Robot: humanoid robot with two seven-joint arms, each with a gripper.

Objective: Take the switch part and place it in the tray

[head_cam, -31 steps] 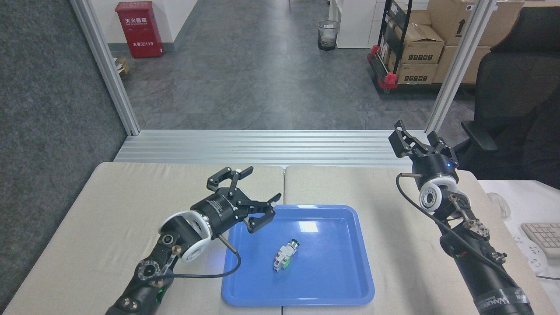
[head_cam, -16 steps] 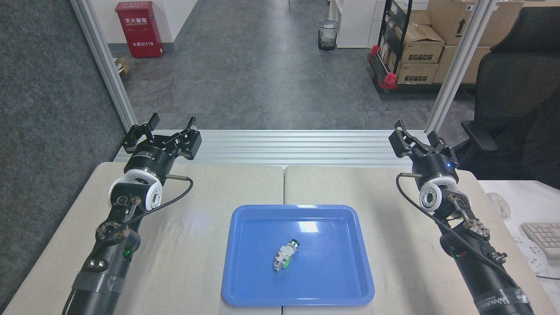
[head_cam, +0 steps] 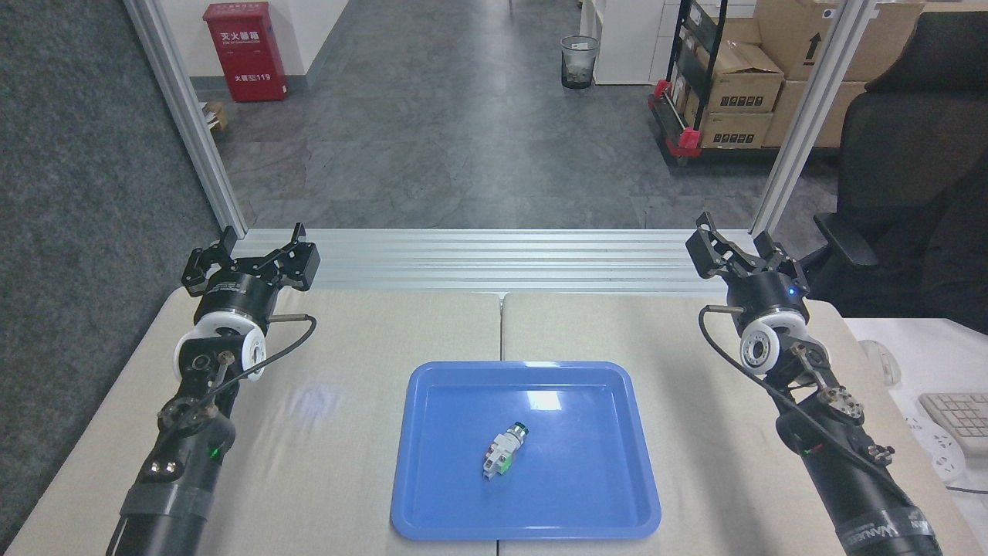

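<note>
The switch part (head_cam: 502, 450), a small white block with a green accent and a silvery, dark-tipped end, lies inside the blue tray (head_cam: 602, 502) near its middle. My left gripper (head_cam: 251, 259) is raised over the table's far left corner, well away from the tray, open and empty. Over the far right side of the table my right gripper (head_cam: 739, 245) also stands open with nothing between its fingers.
The beige table (head_cam: 347, 463) carries the tray at its centre front. A keyboard (head_cam: 957, 417) and a black chair (head_cam: 911, 185) are at the right. Aluminium frame posts (head_cam: 185, 116) rise behind the table's far corners.
My left arm has drawn back from the tray's left rim to the far left corner of the table, its gripper open throughout. The switch part and right arm have not moved.
</note>
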